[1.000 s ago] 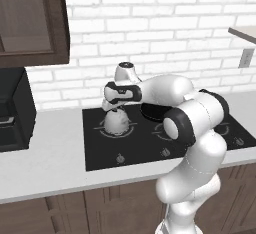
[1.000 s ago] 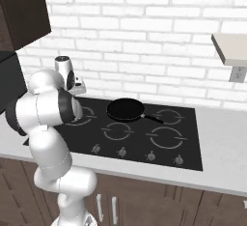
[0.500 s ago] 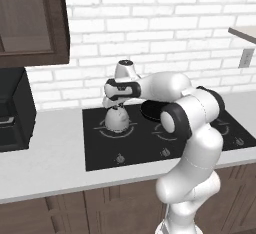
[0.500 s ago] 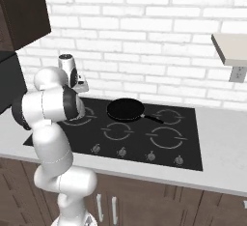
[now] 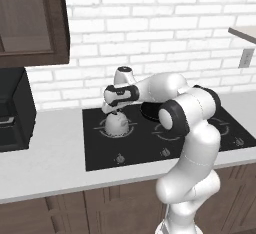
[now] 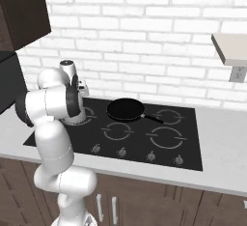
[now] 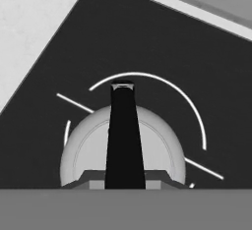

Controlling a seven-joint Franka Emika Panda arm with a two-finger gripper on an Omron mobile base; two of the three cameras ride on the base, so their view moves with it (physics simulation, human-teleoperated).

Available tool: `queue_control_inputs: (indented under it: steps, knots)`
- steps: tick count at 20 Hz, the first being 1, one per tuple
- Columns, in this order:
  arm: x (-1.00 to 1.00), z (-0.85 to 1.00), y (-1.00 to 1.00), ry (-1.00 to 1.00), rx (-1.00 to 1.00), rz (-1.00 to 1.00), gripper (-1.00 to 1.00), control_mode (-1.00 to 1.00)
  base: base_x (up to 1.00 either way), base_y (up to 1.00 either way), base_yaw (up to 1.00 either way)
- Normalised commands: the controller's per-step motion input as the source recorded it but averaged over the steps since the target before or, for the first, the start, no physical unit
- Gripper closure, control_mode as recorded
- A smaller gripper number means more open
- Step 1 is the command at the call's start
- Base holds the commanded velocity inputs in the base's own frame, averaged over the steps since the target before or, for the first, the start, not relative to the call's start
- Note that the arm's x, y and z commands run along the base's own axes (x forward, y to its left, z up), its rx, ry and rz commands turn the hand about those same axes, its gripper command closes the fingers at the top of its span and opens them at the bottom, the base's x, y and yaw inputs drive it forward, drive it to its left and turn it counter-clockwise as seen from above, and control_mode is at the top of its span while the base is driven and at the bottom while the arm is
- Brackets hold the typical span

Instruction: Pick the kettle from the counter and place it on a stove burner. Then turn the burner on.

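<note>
The silver kettle (image 5: 116,125) rests low over the back left stove burner (image 5: 103,131) of the black cooktop (image 5: 100,154). My gripper (image 5: 114,111) comes down on it from above, shut on the dark arched handle. In the hand view the kettle's dome (image 7: 86,150) lies under my gripper (image 7: 125,177). The handle runs up the middle and the burner ring (image 7: 162,84) curves around the far side. In the right base view my arm hides most of the kettle (image 6: 80,117). The pale counter (image 5: 50,153) stretches to the left.
A black frying pan (image 6: 125,109) sits on the middle back ring, its handle pointing right. A row of knobs (image 6: 123,151) lines the cooktop's front edge. A black appliance (image 5: 12,108) stands on the counter at far left. A shelf (image 6: 231,49) juts from the brick wall.
The hand and the kettle have sunk slightly together onto the burner. The arm's elbow has swung a little forward and to the right.
</note>
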Motion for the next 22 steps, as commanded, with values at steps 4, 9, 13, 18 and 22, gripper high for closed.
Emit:
queue_control_inputs:
  steps: [4, 9, 13, 18, 22]
  knots:
    - [0.0, -0.17, 0.0, 0.0, 0.0, 0.0, 1.0, -1.0, 0.0, 0.0, 0.0]
    - [0.13, 0.0, 0.0, -0.02, 0.0, 0.0, 1.0, -1.0, 0.0, 0.0, 0.0]
    - [0.14, 0.0, 0.0, 0.0, 0.0, 0.0, 1.0, -1.0, 0.0, 0.0, 0.0]
    - [0.0, 0.0, 0.0, 0.0, 0.0, 0.0, 1.0, -1.0, 0.0, 0.0, 0.0]
    - [0.0, 0.0, 0.0, 0.0, 0.0, 0.0, 1.0, -1.0, 0.0, 0.0, 0.0]
